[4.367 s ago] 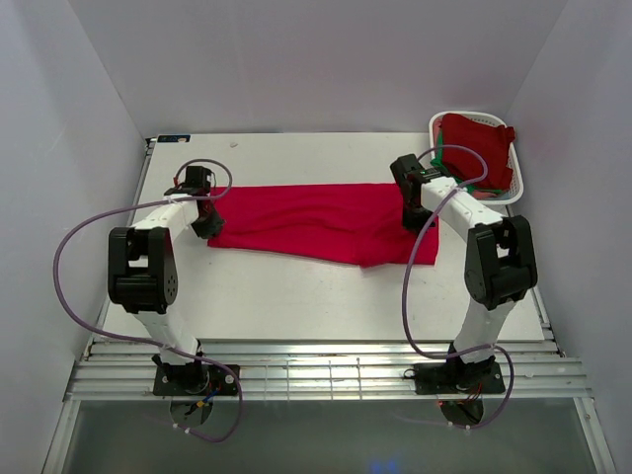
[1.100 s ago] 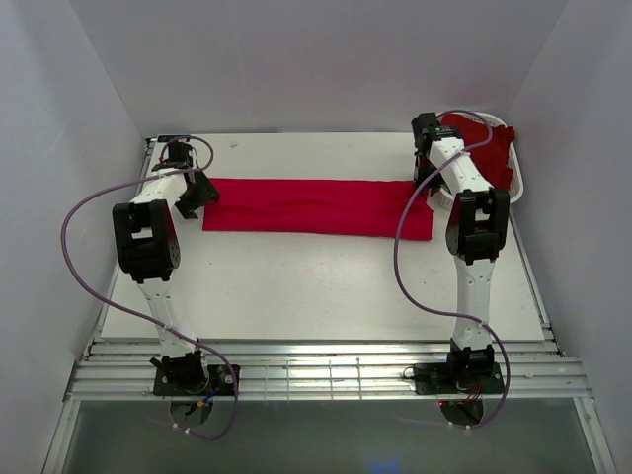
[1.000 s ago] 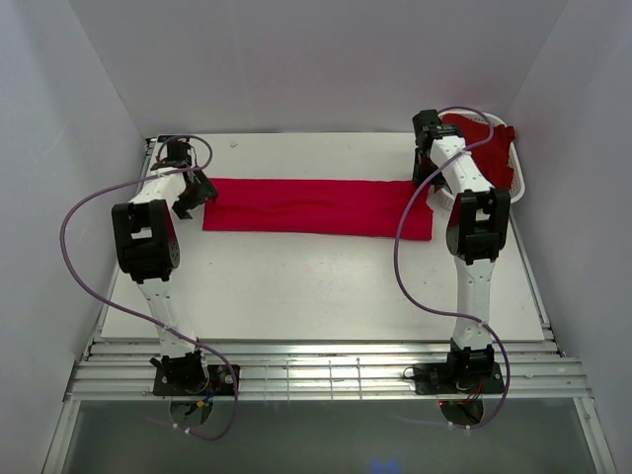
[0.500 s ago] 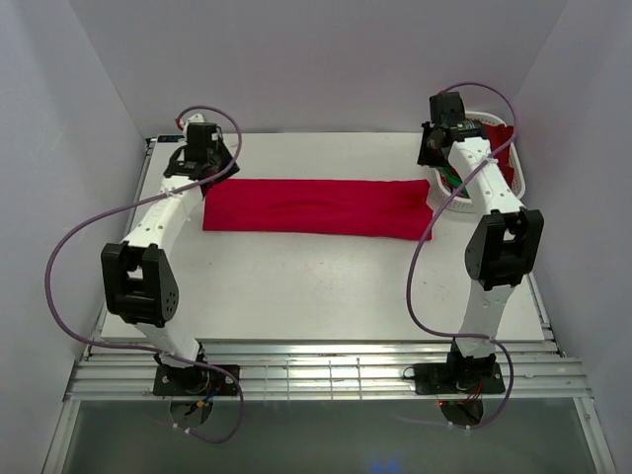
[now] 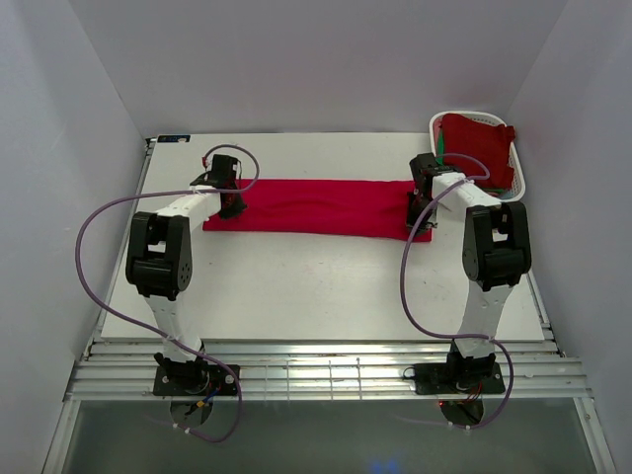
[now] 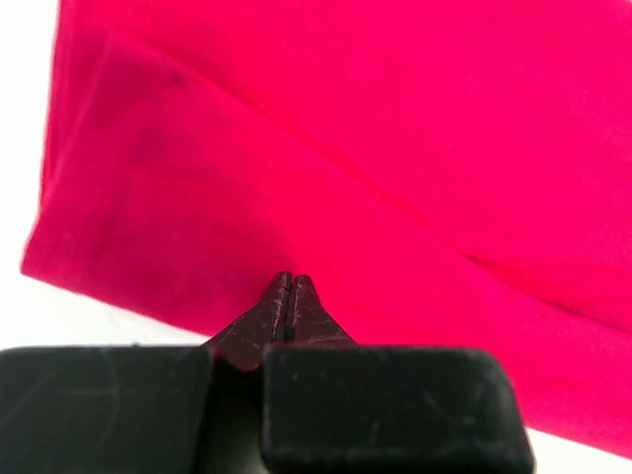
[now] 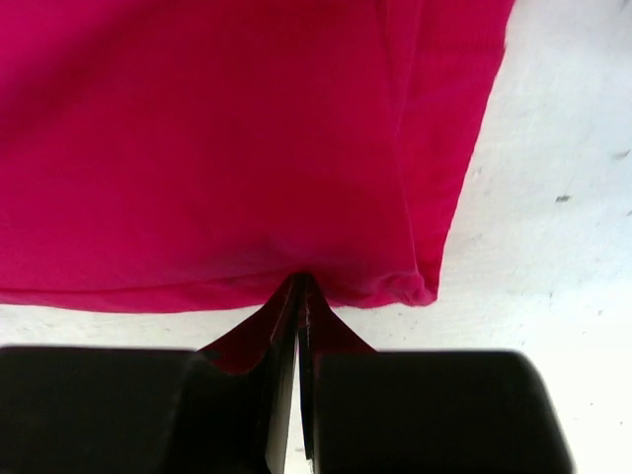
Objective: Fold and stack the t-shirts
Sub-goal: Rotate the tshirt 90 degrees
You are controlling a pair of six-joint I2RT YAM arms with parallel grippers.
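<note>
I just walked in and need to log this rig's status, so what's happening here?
Two robot arms are folding a crimson t-shirt that lies as a long folded strip across the table. The left pincer is shut on its left end and the right pincer on its right end. A dark red t-shirt sits in the white basket at the far right corner.

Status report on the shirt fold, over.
Left gripper shut on left end of crimson t-shirt. Right gripper shut on right end. Shirt flat, one long strip. Nothing in the way; basket sits far right.
</note>
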